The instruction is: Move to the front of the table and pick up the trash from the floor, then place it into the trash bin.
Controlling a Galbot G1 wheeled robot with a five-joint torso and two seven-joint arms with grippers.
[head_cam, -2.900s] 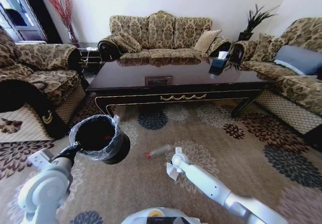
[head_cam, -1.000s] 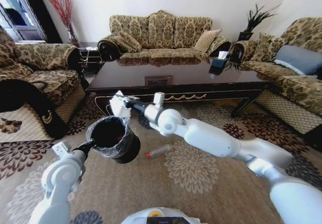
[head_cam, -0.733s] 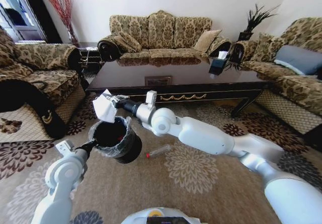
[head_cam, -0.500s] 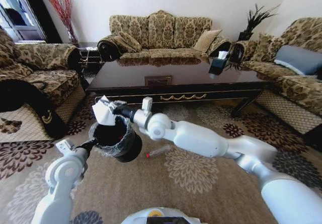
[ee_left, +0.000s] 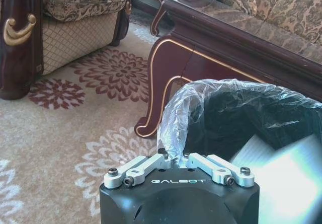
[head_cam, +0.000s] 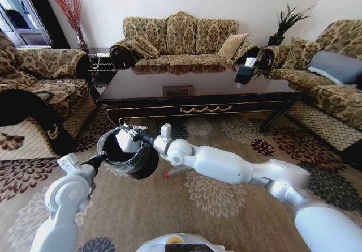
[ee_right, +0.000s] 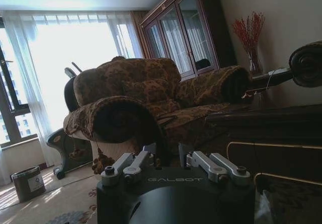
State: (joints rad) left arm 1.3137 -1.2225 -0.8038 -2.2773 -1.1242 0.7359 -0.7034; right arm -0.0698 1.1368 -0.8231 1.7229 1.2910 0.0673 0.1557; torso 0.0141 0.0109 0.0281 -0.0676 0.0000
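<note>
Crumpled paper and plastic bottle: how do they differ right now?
The crumpled white paper sits at the right gripper's tip, in the mouth of the trash bin that the left gripper holds up; the plastic bottle lies on the carpet. The paper is opaque and wadded; the bottle is clear, long, red-capped. Both are small litter.

The left gripper pinches the crinkly clear plastic liner at the rim of the round black trash bin. Pale crumpled white paper lies inside. Beyond, the glossy dark wood table's gold-trimmed curved leg stands on the beige flowered carpet.
</note>
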